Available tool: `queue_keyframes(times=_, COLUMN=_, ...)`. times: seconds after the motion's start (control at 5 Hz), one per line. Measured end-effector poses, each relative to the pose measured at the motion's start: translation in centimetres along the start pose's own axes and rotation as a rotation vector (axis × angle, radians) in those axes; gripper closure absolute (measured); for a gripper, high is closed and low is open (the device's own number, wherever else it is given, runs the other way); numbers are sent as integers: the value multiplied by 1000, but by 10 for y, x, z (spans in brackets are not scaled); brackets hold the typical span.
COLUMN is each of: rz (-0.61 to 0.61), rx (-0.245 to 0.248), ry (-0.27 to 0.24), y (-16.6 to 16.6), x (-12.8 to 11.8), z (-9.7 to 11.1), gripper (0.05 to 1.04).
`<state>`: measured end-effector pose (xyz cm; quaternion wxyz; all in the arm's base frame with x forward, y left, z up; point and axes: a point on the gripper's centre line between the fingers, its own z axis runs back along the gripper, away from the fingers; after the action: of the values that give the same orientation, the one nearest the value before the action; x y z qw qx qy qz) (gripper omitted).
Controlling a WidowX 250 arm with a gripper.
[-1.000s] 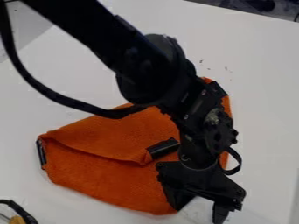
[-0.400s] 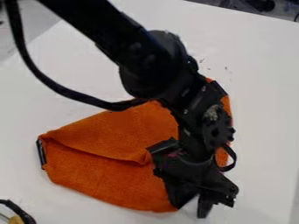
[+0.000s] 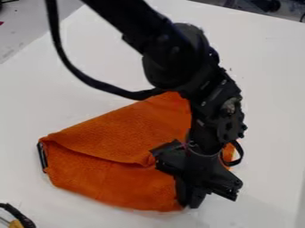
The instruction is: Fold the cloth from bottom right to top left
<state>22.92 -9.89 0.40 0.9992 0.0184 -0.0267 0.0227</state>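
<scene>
Camera view: one tool (image 3: 193, 203) at one orange cloth (image 3: 113, 180).

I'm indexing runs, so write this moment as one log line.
claw: at bottom right edge of cloth | cloth: orange, flap lying across upper part | surface: white | fold to top left: seemingly unfinished

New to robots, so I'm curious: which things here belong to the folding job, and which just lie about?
Part of the job:
Orange fabric cloth
Black two-finger end effector

Just lying about:
Black, curved object with yellow part, lower left
Dark objects, top right
</scene>
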Motion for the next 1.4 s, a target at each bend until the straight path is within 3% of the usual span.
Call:
queue_keyframes(times=0.2, rz=-7, rx=2, ry=1, y=-1, x=3, z=0, gripper=1014)
queue_keyframes(times=0.4, rz=-7, rx=-1, ry=40, y=6, x=2, z=8, gripper=1024)
queue_keyframes(times=0.6, rz=-12, rx=15, ry=61, y=11, x=2, z=33, gripper=1026)
queue_keyframes(times=0.8, rz=-31, rx=10, ry=41, y=37, x=19, z=34, gripper=1026)
queue_keyframes(times=1.2, rz=-152, rx=-42, ry=28, y=86, x=62, z=14, gripper=1026)
queue_keyframes(times=1.4, rz=-164, rx=-59, ry=26, y=95, x=69, z=8, gripper=1010)
